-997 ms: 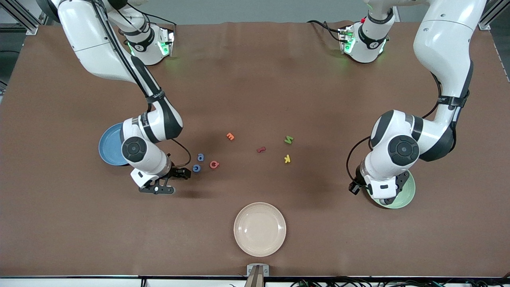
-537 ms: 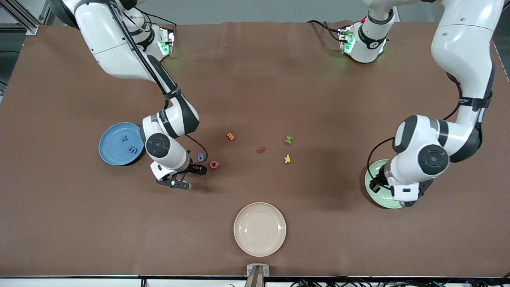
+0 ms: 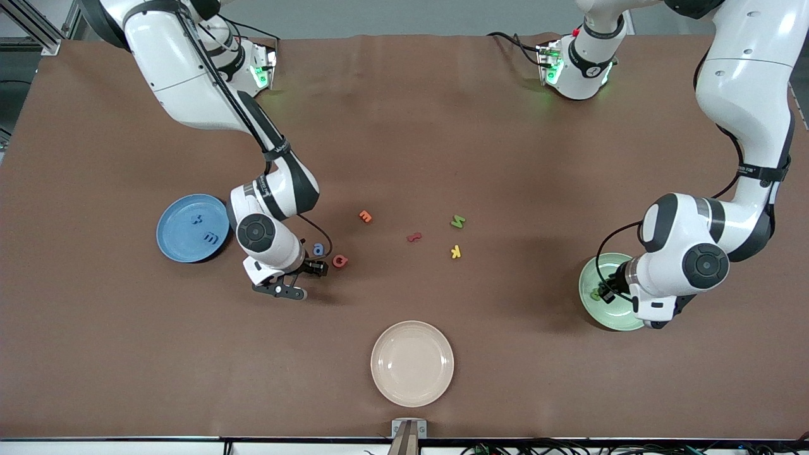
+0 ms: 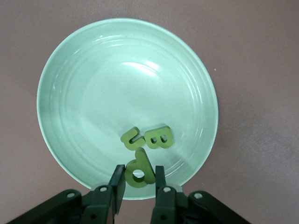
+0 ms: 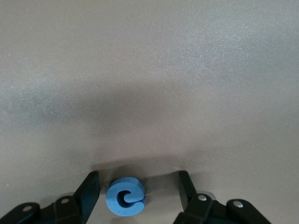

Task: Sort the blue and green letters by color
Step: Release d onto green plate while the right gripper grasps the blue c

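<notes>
The right end effector straddles a small blue foam letter c, fingers apart, while the left end effector pinches a green foam letter over the pale green plate.

Brown worktop, blue plate with two blue letters, pale green plate with two leaf-green letters, cream plate, blue C, yellow K, orange letter

4 blue letters, 4 green, 3 plates

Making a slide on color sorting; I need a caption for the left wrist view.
Left gripper shut on a green letter over the green plate, two green letters already inside.
</notes>
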Robot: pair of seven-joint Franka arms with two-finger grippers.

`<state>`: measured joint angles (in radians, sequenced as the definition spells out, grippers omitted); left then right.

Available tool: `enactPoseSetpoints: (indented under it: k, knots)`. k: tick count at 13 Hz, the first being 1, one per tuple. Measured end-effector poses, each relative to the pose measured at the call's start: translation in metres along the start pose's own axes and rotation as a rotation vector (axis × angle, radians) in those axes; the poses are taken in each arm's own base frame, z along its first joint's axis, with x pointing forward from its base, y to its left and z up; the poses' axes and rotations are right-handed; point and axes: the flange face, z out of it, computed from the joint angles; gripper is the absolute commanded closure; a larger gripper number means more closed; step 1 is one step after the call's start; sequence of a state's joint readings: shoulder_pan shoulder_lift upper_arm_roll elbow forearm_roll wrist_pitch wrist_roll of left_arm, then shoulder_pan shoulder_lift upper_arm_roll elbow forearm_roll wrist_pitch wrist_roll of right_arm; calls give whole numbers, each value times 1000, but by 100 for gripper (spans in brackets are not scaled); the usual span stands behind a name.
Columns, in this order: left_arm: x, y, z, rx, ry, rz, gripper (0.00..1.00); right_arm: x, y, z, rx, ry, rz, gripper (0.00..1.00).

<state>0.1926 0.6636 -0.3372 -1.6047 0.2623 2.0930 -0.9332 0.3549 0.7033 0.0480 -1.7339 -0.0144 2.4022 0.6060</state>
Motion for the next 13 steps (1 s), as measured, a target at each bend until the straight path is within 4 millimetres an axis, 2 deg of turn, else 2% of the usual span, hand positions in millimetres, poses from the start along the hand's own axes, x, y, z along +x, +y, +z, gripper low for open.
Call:
enactPoseSetpoints:
  k: [1,2,3,4,6,9,11,13]
  knots:
    - [1,-1,2,0,0,7,68,0,0,0,2,-2,4,23]
    - [3,-1,4,-1,7,15,44,-1,0,0,5,-10,10,23]
    - [5,-1,7,-5,16,24,14,-2,-1,0,4,-21,16,25]
    - [7,-1,11,-5,25,36,1,-3,-1,0,3,-33,21,28]
    - [11,-3,14,-1,38,44,0,-4,-4,0,0,-41,21,44]
    - [11,2,1,-17,56,53,0,-5,-6,-3,-2,-46,20,68]
    - [-4,18,-19,-49,69,85,0,-5,-10,-6,5,-44,20,81]
    - [-33,43,-40,-88,72,134,0,-5,-9,-6,4,-44,22,90]
